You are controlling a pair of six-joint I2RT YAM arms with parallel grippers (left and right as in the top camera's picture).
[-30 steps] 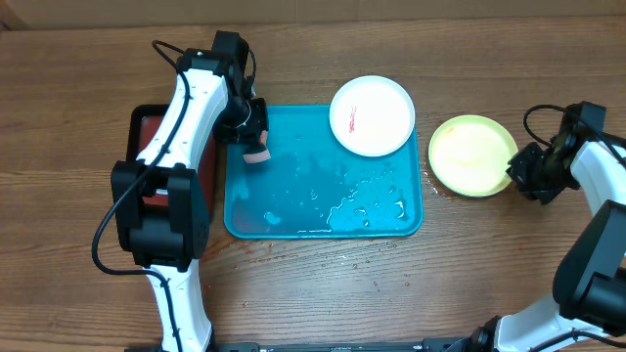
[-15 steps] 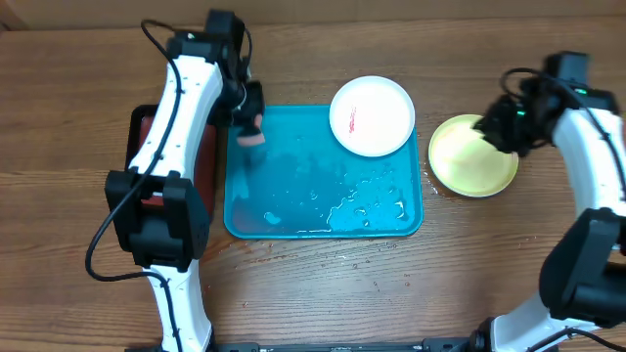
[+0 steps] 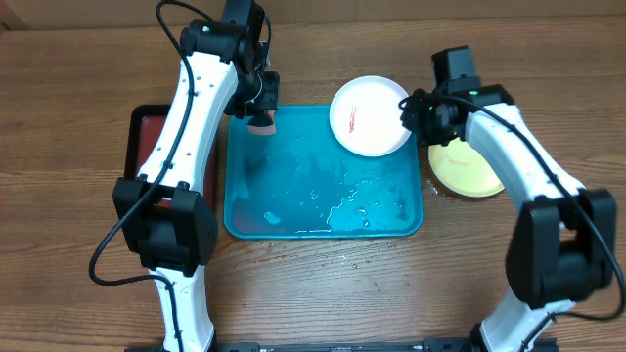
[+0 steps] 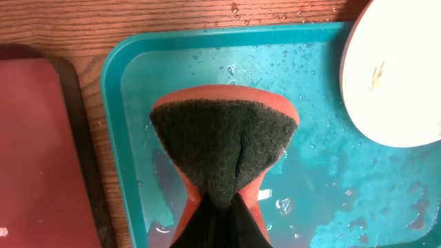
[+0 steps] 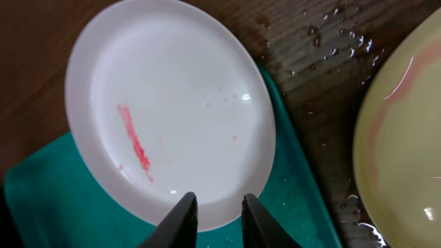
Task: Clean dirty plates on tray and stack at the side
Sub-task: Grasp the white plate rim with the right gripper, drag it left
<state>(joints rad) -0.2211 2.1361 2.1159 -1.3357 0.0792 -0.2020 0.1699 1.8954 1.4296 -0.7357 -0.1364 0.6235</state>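
The white plate (image 3: 370, 115) is readied for cleaning: the right gripper (image 5: 217, 213), narrowly parted, is placed at its right rim for gripping next; the sponge (image 4: 224, 148) is clamped by the left gripper (image 4: 220, 220)

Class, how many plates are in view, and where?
2. The white plate lies on the tray's far right corner, overhanging its rim. The yellow-green plate sits on the table beside the tray, partly under the right arm, which may hide more.
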